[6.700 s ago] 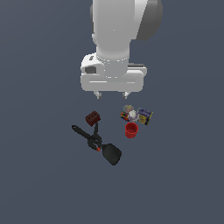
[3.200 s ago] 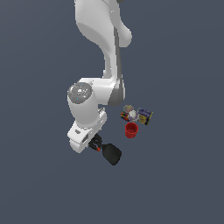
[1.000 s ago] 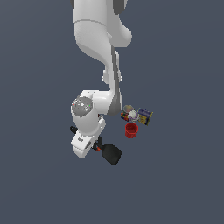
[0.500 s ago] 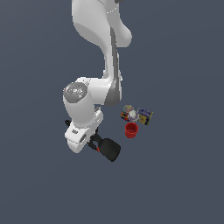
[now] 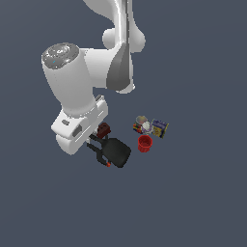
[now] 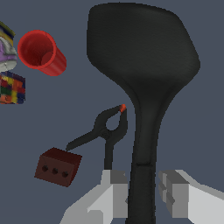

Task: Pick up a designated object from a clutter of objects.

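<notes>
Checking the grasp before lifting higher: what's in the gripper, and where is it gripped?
The gripper holds the black spatula by its handle, the fingers on either side, well behind the blade.

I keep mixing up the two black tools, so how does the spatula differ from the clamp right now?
The spatula is far larger, with a broad flat blade and long handle; the clamp is small and curved. The clamp has a red tip; the spatula is plain black. The spatula's handle sits between the gripper's fingers; the clamp lies free beside it. Both are black.

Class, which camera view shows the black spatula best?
The wrist view: the whole spatula shows, its handle between the fingers. The exterior view shows only its blade; the arm hides the handle.
</notes>
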`<act>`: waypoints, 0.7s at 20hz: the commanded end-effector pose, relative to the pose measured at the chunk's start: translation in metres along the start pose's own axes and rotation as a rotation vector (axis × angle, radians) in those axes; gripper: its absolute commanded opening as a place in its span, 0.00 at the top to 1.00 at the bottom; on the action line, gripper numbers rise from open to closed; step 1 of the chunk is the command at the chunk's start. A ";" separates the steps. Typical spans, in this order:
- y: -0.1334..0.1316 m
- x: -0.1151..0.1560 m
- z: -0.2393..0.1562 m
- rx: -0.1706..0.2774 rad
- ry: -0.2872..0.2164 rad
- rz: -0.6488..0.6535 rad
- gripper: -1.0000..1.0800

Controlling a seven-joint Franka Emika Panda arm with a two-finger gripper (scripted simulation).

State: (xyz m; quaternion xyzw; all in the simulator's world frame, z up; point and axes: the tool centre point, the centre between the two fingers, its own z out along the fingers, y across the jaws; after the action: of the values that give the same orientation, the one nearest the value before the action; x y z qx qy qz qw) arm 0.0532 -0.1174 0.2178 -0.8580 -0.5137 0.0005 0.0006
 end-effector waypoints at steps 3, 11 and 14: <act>0.002 -0.007 -0.054 -0.001 0.001 0.000 1.00; 0.006 -0.018 -0.132 -0.001 0.001 0.000 1.00; 0.008 -0.020 -0.152 -0.001 0.001 0.000 1.00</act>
State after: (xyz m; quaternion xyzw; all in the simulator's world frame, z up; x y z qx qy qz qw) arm 0.0508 -0.1374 0.3591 -0.8580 -0.5137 -0.0001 0.0003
